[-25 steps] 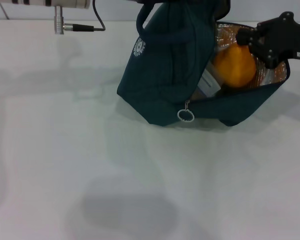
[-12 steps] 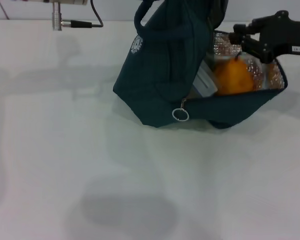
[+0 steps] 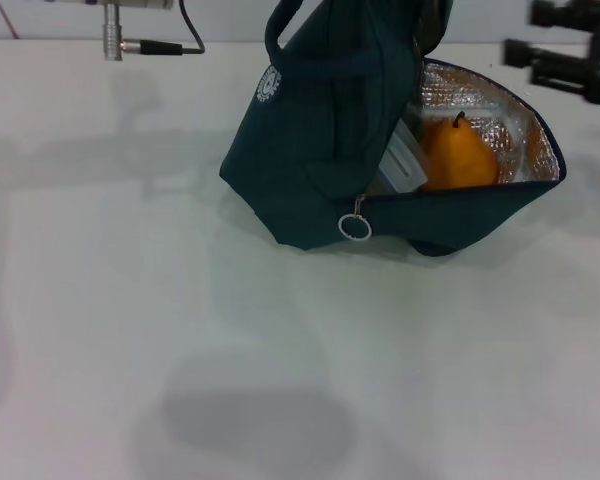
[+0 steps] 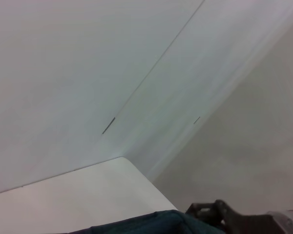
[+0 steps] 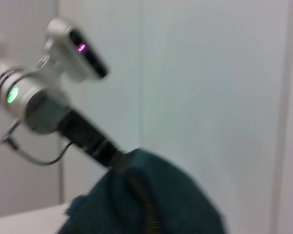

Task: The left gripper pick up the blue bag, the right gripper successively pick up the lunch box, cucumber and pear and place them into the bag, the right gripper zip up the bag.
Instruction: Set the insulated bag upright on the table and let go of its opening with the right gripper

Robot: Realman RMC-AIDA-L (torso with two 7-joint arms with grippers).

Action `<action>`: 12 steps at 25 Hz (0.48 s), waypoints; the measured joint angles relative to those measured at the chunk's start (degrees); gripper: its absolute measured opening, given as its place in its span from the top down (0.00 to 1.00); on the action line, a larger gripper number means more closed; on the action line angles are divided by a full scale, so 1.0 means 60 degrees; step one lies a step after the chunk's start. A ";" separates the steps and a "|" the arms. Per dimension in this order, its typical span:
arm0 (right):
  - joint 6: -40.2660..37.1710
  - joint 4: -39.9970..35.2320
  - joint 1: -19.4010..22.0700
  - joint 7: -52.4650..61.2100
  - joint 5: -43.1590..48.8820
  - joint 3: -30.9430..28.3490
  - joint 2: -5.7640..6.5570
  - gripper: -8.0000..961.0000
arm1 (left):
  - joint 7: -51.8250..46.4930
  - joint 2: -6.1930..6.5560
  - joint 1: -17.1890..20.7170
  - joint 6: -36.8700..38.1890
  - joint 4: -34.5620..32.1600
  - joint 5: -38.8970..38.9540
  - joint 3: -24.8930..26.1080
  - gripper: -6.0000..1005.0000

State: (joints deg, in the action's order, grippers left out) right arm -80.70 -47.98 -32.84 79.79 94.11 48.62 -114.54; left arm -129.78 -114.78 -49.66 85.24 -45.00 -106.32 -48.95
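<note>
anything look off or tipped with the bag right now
The blue bag hangs lopsided: the left hand lifts one end, so its unzipped mouth gapes sideways with the pear exposed. Nothing spilled.

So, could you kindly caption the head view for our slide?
Blue bag held open, pear inside, right gripper raised above.

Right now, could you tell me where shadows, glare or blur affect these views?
Head view: soft grey shadows lie across the white table; the blue bag's foil lining glints behind the pear. Right wrist view: the left gripper at the bag's top and its wrist's green light are smeared by blur. Left wrist view: even light, mostly bare wall.
</note>
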 joint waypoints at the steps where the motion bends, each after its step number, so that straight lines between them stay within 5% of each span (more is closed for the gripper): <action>1: -0.0043 -0.0023 0.0148 0.0053 -0.0043 -0.0201 0.0002 0.60 | 0.0002 0.0000 0.0000 0.0000 -0.0001 -0.0001 -0.0001 0.94; 3: -0.0054 -0.0007 0.0441 0.0114 -0.0097 -0.0612 0.0003 0.55 | 0.0003 -0.0001 0.0000 0.0000 0.0000 -0.0008 -0.0001 0.94; 7: -0.0013 0.0482 0.0938 0.0318 -0.0136 -0.1452 -0.0053 0.29 | 0.0002 -0.0010 0.0010 0.0000 -0.0001 -0.0020 -0.0001 0.94; 12: 0.0065 0.2225 0.1093 0.0401 -0.0280 -0.1789 0.0005 0.13 | -0.0012 -0.0044 0.0059 -0.0011 -0.0001 -0.0003 0.0011 0.94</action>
State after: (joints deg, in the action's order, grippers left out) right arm -80.31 -34.63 -26.28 82.20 92.43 37.89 -114.51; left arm -129.85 -115.04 -49.31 85.18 -45.00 -106.34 -48.89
